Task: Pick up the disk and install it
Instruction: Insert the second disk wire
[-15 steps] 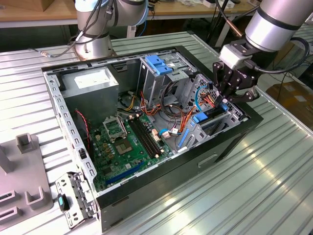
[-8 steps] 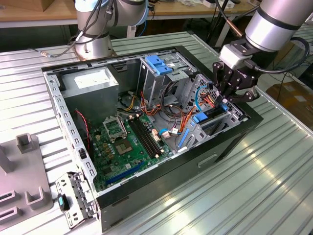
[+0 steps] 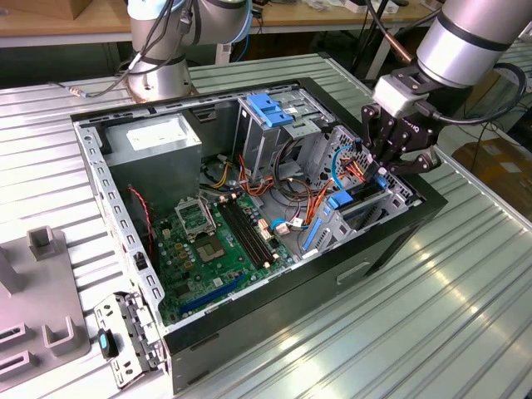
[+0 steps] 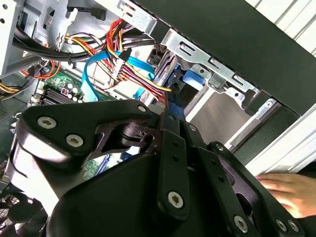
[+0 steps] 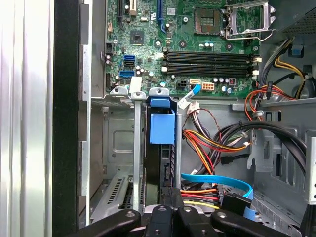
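The gripper [image 3: 384, 169] hung over the open computer case [image 3: 125, 216] at the corner nearest the exterior view's right, and its fingertips showed beside a knot of red, yellow and orange wires [image 3: 356, 169]. The fingers were shut, but whether they were clamped on anything thin could not be told: in both wrist views only the black linkages [image 5: 168, 219] showed, cut off at the picture edge.

The disk [image 5: 162, 128] sat edge-up in a metal drive bay [image 5: 137, 148] along the case's front wall, its blue carrier standing between 2 grey rails. Most of its metal body was hidden down in the slot, so only the blue end and a dark strip under it could be made out in the first wrist view.

From the exterior view's left to its right, a grey fixture block [image 3: 41, 291] lay on the ribbed metal table [image 3: 465, 307], then a loose bracket with a teal knob [image 3: 105, 342] by the case's near corner, then the green board [image 3: 216, 241] on the case floor, then a tall cage topped by a blue latch [image 3: 268, 109]. A blue ribbon cable [image 5: 217, 178] ran just beside the bay. A blurred hand [image 4: 289, 190] showed outside the case in the second wrist view.
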